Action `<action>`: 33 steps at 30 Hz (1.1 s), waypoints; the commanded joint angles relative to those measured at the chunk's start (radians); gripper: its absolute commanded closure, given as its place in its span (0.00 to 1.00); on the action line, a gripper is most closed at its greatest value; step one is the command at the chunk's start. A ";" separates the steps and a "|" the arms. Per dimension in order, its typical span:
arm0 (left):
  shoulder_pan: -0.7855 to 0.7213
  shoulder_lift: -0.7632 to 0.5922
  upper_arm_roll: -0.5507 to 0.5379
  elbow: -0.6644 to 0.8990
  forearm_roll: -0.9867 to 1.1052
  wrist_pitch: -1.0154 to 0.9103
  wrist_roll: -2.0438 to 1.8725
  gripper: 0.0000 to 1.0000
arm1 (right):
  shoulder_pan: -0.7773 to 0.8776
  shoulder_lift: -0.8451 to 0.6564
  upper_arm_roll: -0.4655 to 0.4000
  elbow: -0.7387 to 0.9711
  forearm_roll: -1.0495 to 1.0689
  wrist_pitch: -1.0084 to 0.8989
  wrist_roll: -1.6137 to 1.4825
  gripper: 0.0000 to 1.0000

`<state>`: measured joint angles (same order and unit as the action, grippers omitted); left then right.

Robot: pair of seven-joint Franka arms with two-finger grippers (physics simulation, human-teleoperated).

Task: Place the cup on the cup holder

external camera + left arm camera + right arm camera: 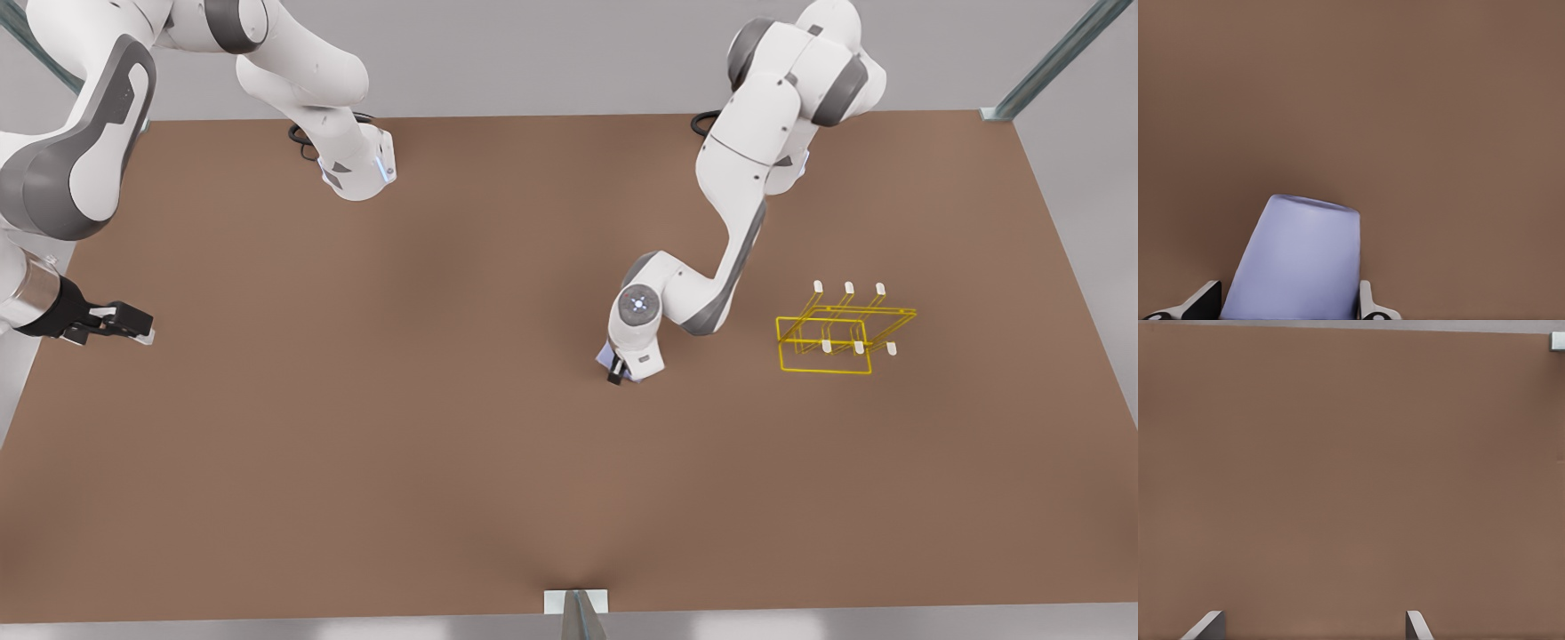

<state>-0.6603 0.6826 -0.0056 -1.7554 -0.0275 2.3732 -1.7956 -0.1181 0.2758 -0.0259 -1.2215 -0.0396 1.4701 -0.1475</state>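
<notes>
1. Cup (1298, 260): lavender-blue, tapered, tilted between the two fingertips of the left gripper (621, 366), seen in the front view as a sliver of blue (610, 356) under the wrist, near the middle of the table (356, 462), slightly toward its far edge.
2. Left gripper: fingers on either side of the cup's wider end, close against its walls; judged clamped on it, though actual contact at the pads cannot be confirmed. Narrow closed end pointing away from the wrist camera, long axis leaning rather than square to the fingers.
3. Whether lifted clear of the table or resting on it: cannot tell.
4. Cup holder (843, 331): yellow wire frame with white-tipped prongs, standing well apart from the cup, toward the front view's right, nearer the right-hand edge of the table.
5. Key relation for the coming move: holder off to the front view's right of the held cup, on the same arm's side, so a sideways carry followed by lining up the cup's open end with an upright prong. Tilt of the cup probably needing correction before lowering.
6. Right gripper (111, 323): fingers spread apart, nothing between them, waiting at the table edge on the front view's left, far from both cup and holder.
</notes>
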 commanded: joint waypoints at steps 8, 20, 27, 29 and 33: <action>-0.007 0.003 -0.001 0.002 -0.002 0.026 -0.018 0.19 | 0.000 -0.001 0.000 0.000 0.001 0.004 0.025 0.00; -0.007 0.005 0.001 0.007 0.000 0.026 -0.008 0.19 | 0.000 -0.001 0.000 0.001 0.001 0.006 0.025 0.00; -0.007 -0.066 0.006 0.099 0.118 -0.130 0.005 0.19 | 0.000 0.000 0.000 0.008 0.001 0.006 0.025 0.00; -0.005 -0.067 0.006 0.189 0.167 -0.232 0.005 0.19 | 0.000 -0.001 0.000 0.007 0.001 0.004 0.025 0.00; -0.005 -0.061 0.006 0.303 0.291 -0.282 0.001 0.19 | 0.000 0.000 0.000 0.007 0.001 0.006 0.025 0.00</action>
<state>-0.6661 0.6225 0.0001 -1.4718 0.1863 2.1905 -1.7957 -0.1181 0.2767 -0.0259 -1.2152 -0.0390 1.4759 -0.1266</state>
